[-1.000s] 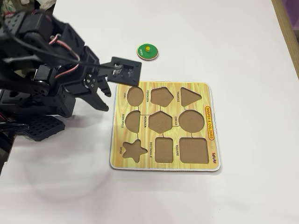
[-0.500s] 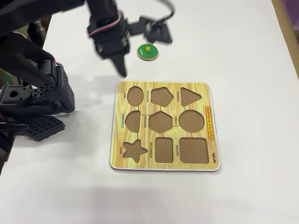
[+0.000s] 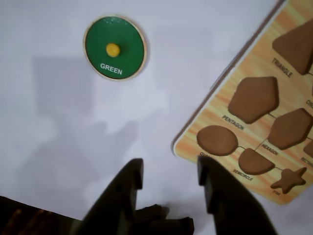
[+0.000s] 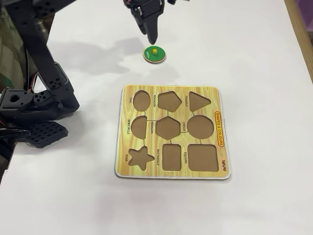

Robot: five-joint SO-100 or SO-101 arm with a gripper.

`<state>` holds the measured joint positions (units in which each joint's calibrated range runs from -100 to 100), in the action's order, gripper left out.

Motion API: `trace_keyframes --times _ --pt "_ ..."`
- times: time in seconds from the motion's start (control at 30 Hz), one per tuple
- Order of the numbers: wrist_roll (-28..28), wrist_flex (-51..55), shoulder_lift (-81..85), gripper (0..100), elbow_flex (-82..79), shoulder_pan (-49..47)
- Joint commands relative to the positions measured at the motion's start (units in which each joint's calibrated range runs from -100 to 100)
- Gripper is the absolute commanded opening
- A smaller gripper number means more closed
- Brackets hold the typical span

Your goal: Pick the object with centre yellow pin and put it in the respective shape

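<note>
A green round piece (image 3: 115, 47) with a yellow centre pin (image 3: 113, 49) and the word GREEN lies flat on the white table; it also shows in the fixed view (image 4: 154, 54). The wooden shape board (image 4: 146, 171) lies nearer the camera in the fixed view, all its recesses empty; its circle recess (image 4: 200, 126) is at middle right. In the wrist view the board (image 3: 254, 63) fills the right side. My gripper (image 3: 170, 172) is open and empty, above the table, apart from the piece. In the fixed view the gripper (image 4: 152, 39) points down in front of the piece.
The arm's black base and motors (image 4: 34, 105) stand at the left table edge in the fixed view. A wooden strip (image 4: 301, 29) runs along the right edge of the table.
</note>
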<state>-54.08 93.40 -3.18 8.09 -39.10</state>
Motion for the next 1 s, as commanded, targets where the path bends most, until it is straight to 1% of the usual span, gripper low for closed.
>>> trace_keyframes --times 0.0,0.33,0.67,0.97 --pt "0.1 0.4 -3.8 14 6.4 -2.3" --pt "-0.2 -0.6 -11.4 14 7.2 -4.7" --pt "-0.4 -0.6 -20.5 14 17.5 -9.0" --pt "-0.4 -0.6 -23.9 14 18.5 -7.8"
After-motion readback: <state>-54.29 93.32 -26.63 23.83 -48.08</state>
